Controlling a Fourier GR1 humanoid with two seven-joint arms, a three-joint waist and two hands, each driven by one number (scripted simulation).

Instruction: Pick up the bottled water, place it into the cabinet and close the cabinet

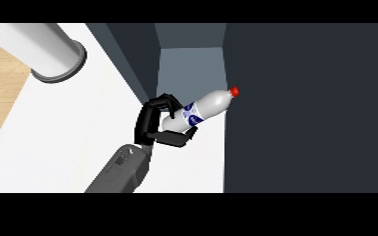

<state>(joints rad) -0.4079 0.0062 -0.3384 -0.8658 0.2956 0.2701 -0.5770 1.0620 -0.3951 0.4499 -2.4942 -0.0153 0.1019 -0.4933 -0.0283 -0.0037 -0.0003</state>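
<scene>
The water bottle (pixel 201 109) is white with a blue label and a red cap. It lies tilted, cap pointing up and to the right, close against the dark cabinet panel (pixel 295 105). My left hand (pixel 151 122) is shut on its lower half, fingers over the far side and thumb under the near side. The bottle hangs at the mouth of the cabinet's grey-blue inside (pixel 190 62), which shows between a dark left wall (pixel 136 55) and the big dark panel on the right. My right hand is out of view.
A white cylinder with a grey rim (pixel 48 50) lies on the white counter (pixel 66 130) at the upper left. A strip of wood surface (pixel 10 80) shows at the left edge. The dark panel fills the whole right side.
</scene>
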